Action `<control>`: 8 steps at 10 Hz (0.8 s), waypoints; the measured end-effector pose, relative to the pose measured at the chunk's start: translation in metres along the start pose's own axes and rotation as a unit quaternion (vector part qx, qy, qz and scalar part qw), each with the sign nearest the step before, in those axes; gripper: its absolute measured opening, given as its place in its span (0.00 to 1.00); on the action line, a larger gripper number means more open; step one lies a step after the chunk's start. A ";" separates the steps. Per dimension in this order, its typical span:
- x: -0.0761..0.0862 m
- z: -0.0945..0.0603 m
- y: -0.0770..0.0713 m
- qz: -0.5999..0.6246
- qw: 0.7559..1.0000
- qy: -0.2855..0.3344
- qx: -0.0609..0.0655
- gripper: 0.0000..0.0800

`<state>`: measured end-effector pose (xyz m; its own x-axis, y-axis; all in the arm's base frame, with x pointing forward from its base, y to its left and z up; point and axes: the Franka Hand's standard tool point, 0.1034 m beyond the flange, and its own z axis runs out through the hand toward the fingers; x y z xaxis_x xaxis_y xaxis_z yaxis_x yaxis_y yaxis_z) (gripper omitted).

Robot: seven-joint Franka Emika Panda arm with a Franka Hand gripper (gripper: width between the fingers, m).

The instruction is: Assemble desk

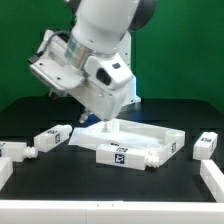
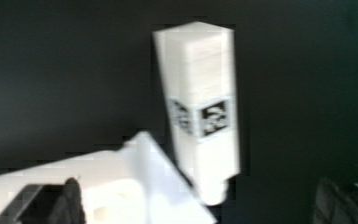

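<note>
Gripper [image 2: 195,203] spread wide, leg [image 2: 201,95] lying flat near rimmed tabletop [image 2: 78,178] corner

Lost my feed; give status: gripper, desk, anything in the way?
Gripper open, jaws clear of leg. Leg lying flat near tabletop corner. Loose legs lie aside, nothing in the way.

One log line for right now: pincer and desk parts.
pincer: open, holding nothing | leg: lying flat near tabletop corner | another leg: lying loose beside tabletop
</note>
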<state>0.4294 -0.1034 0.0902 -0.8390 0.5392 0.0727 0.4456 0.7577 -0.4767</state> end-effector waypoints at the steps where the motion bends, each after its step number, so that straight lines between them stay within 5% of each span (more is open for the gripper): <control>1: -0.008 -0.001 0.001 -0.019 1.000 -0.004 -0.005 0.81; 5: -0.004 0.001 0.004 0.137 0.991 0.007 -0.006 0.81; 6: -0.005 0.002 0.010 0.207 0.978 0.026 -0.010 0.81; 8: -0.010 -0.001 0.024 0.344 0.936 0.068 0.002 0.81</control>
<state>0.4492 -0.0904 0.0789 -0.3055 0.9415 -0.1426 0.8647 0.2116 -0.4555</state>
